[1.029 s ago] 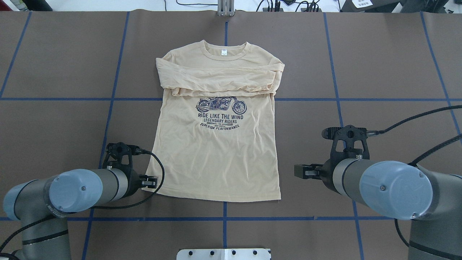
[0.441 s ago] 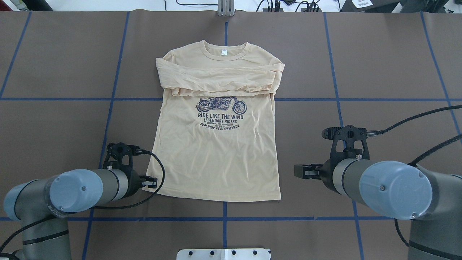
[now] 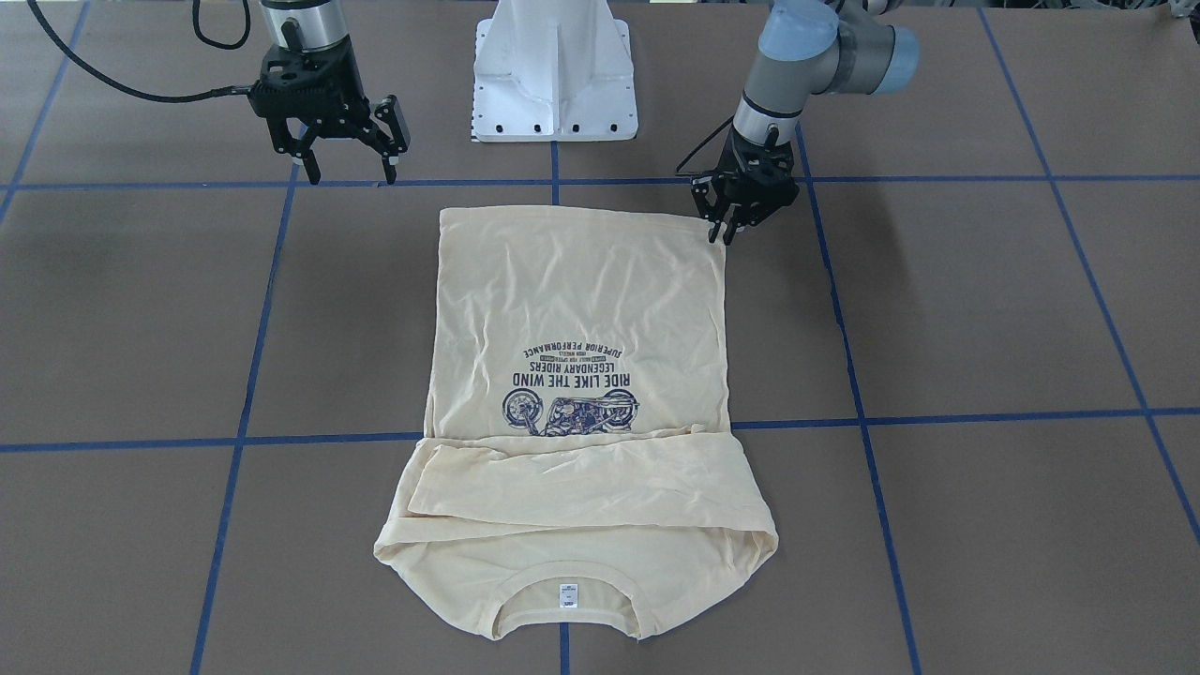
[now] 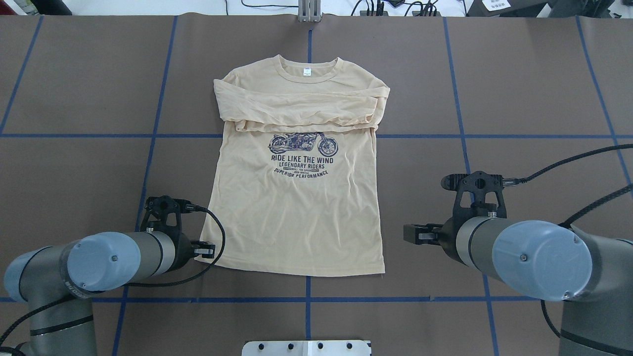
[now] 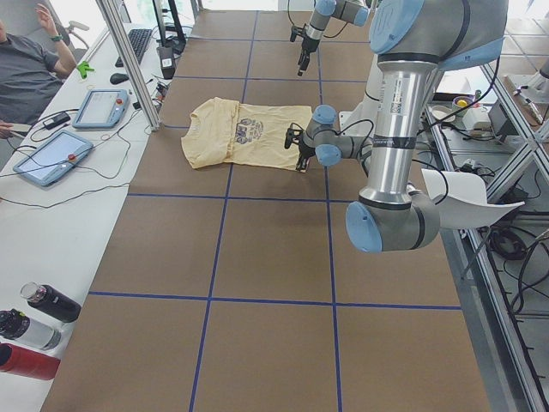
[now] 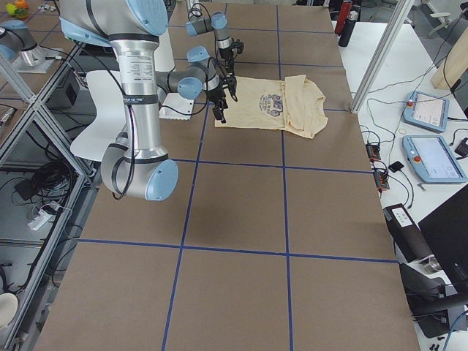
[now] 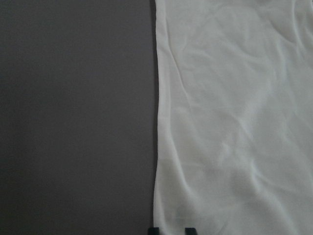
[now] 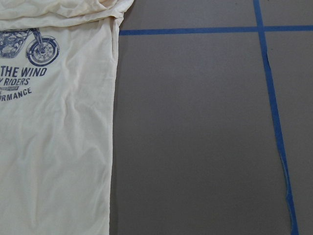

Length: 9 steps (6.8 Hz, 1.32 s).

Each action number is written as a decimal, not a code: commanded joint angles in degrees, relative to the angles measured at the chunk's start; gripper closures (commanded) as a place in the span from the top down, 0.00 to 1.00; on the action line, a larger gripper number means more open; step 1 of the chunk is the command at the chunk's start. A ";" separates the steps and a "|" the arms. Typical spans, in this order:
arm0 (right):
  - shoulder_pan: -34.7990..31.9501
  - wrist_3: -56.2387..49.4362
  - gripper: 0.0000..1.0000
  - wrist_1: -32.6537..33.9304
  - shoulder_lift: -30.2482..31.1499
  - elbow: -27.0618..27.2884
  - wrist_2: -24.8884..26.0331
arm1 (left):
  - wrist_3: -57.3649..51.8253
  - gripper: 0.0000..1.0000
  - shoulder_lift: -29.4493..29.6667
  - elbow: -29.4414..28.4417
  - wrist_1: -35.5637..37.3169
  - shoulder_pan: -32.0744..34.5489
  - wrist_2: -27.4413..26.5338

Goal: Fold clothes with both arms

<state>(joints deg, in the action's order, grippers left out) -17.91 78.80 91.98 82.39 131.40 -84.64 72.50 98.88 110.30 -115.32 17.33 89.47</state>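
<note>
The cream-yellow shirt (image 4: 296, 212) lies flat, print up, collar at the far side and both sleeves folded across the chest; it also shows in the front view (image 3: 581, 281). My left gripper (image 4: 210, 252) is low at the hem's near left corner (image 3: 722, 232). In the left wrist view its fingertips (image 7: 153, 229) stand a narrow gap apart, straddling the shirt's side edge (image 7: 234, 122). My right gripper (image 3: 349, 173) is wide open and empty, above the table a little to the right of the hem's other corner (image 4: 408, 234). The right wrist view shows the shirt's right edge (image 8: 54, 147).
The brown table is marked by blue tape lines (image 4: 307, 299). The white pedestal base (image 3: 555, 75) stands behind the hem. A side bench with tablets (image 5: 51, 159), bottles (image 5: 34, 326) and a seated person (image 5: 26, 69) runs along the far side.
My left gripper has partly closed at the hem corner. The right arm and the shirt have not moved.
</note>
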 commanded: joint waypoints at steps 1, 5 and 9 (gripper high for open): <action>0.07 0.04 1.00 0.04 -0.13 -0.09 0.09 | 0.01 0.30 -0.88 0.09 0.10 -0.01 0.01; 0.07 -0.05 1.00 -0.05 0.05 -0.09 0.09 | 1.59 0.00 -0.71 0.79 0.10 -0.10 0.01; 4.00 4.06 0.99 -1.70 -0.82 -3.49 4.20 | 1.60 0.00 -0.71 1.85 0.10 -0.28 0.01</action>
<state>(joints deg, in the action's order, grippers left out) -16.18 80.68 91.46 82.13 129.70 -82.64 74.08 98.17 111.75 -115.23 17.06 89.47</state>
